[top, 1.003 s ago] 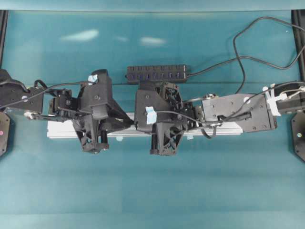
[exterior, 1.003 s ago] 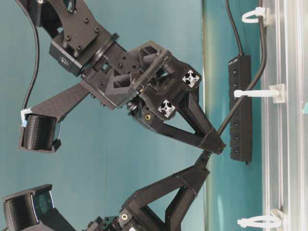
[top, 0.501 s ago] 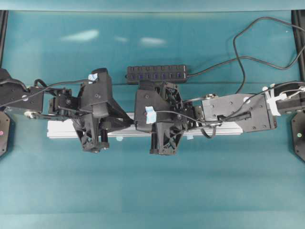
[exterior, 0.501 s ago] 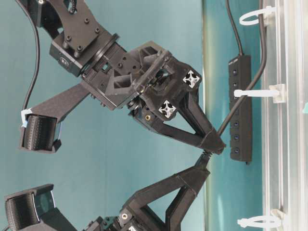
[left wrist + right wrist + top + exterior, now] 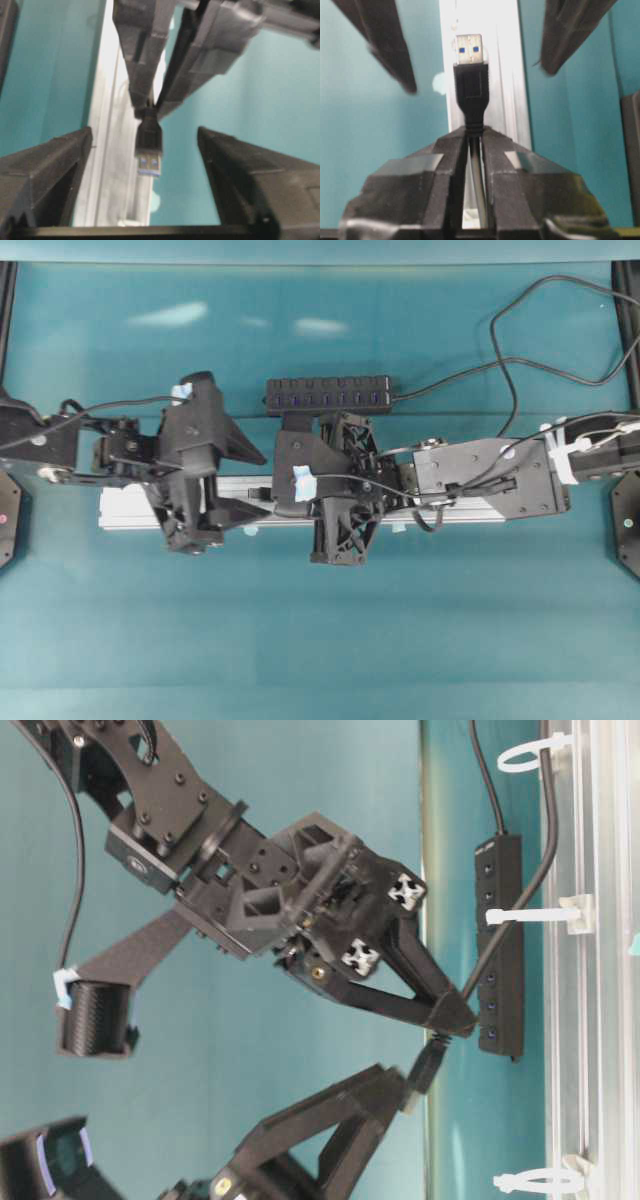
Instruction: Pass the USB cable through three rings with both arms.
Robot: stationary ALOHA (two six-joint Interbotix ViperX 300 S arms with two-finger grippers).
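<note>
Since half a second back, the left gripper [image 5: 150,150] has let go of the plug and sprung wide, fingers now flanking it at 9 and 3 o'clock in its wrist view without touching. Biggest thing down there is the silver rail [image 5: 590,1020], running 12 to 6 in the table-level view. The right gripper [image 5: 455,1017] is clamped tight on the USB cable [image 5: 545,850] just behind the plug [image 5: 470,65], which pokes out toward 12 o'clock in the right wrist view, metal tip free. From there the cord heads up toward 1 o'clock through the middle ring [image 5: 530,914] and the top ring [image 5: 525,755]; the last ring [image 5: 535,1182] at 6 o'clock sits empty, well apart from the plug.

My take: two down, one to go. I'd keep the right pinch firm, steer the plug squarely at that last loop, and have the left wait on the far side to grab the tip.
</note>
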